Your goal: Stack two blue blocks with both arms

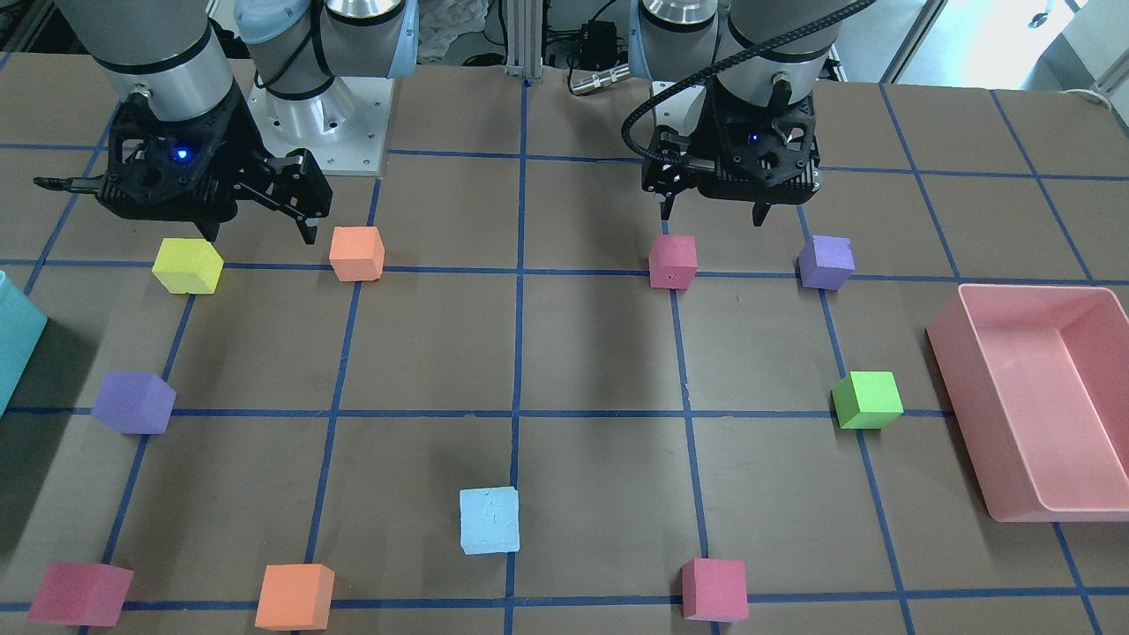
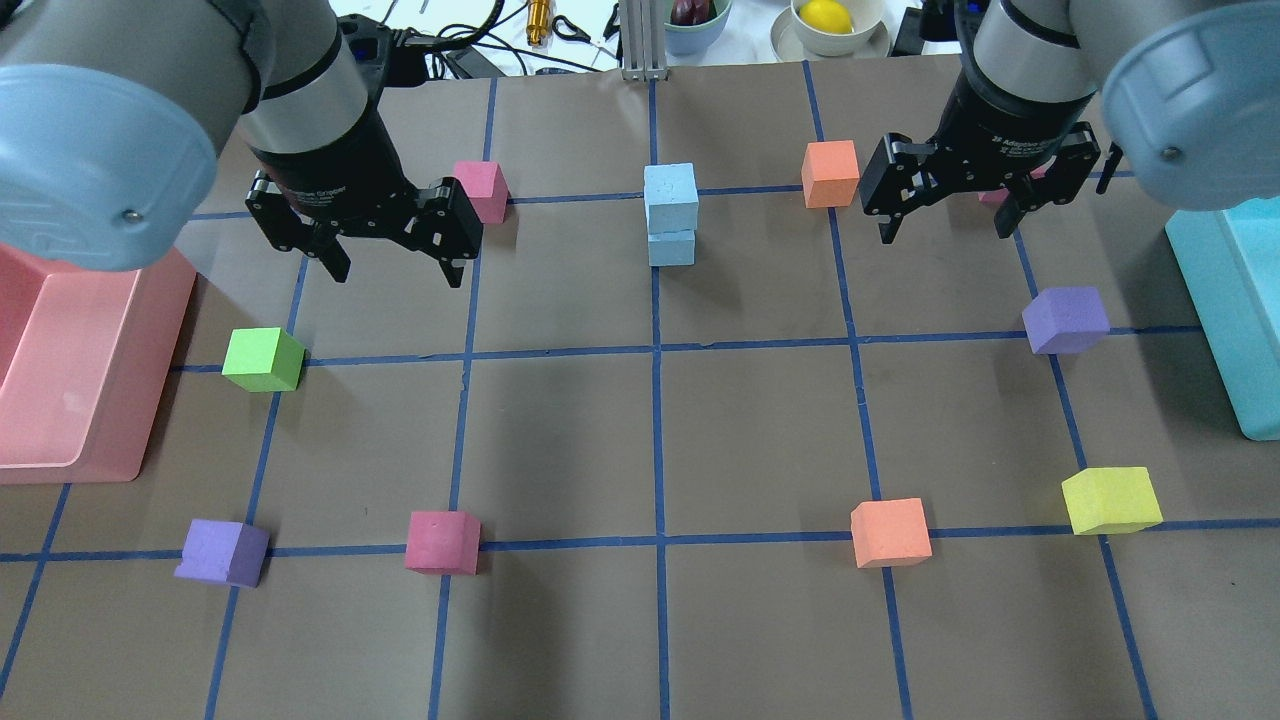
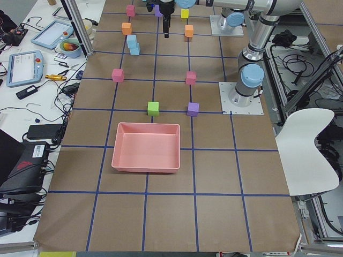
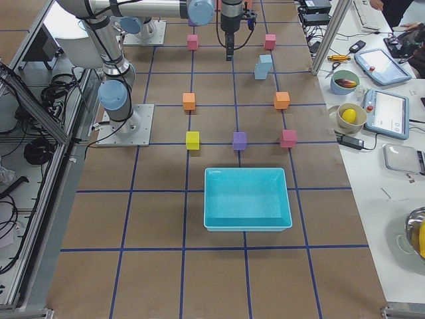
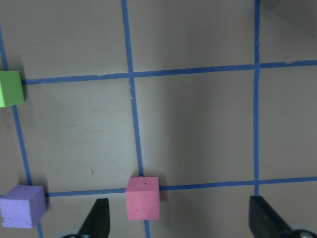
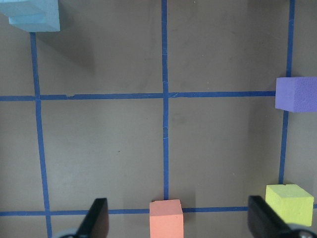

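Two pale blue foam cubes sit one on top of the other on the brown counter. They are on the middle blue tape line, on the side far from the robot. The job looks done to me.

The left arm's fingers are spread wide and hold nothing. The right arm's fingers are spread wide too, and they hold nothing either. Both hang high over the counter, well apart from the little tower.

What could go wrong? The top cube does not sit quite square on the bottom one; from the right arm's camera it looks a bit shifted to one side. Foam is light, so I think a small bump or a shake of the counter could tip it off. If an arm swings low across the middle, it could knock the tower down. It could also push one of the other coloured cubes that lie all around.

A pink plastic bin sits at the robot's left end of the counter, with nothing in it. A teal plastic bin sits at the right end, and it has nothing in it either. Past the counter, a white bowl holds a round yellow fruit.
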